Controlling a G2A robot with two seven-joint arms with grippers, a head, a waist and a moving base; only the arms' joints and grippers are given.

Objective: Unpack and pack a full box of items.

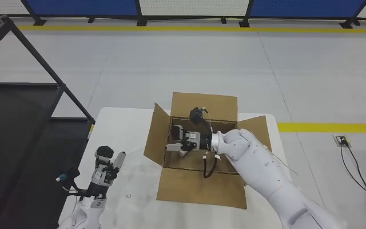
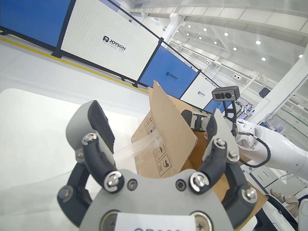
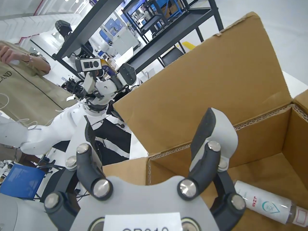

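1. The brown cardboard box [image 1: 200,189] is sitting open on the white table [image 1: 123,123].
2. My right pincer [image 1: 176,142] is hanging released above it, near a white-labelled clear bottle [image 3: 264,203].
3. My left pincer [image 1: 111,154] is hovering released beside the box.

pale grey floor [image 1: 189,57] runs back to a yellow line [image 1: 171,27] and a fence of blue and white panels [image 2: 105,44]. a black metal rack [image 1: 26,114] stands beside the white worktop [image 1: 123,137]. round ceiling lights [image 2: 258,42] glow among white beams [image 2: 216,13] overhead. a floor socket [image 1: 341,139] sits near another yellow stripe [image 1: 320,127].
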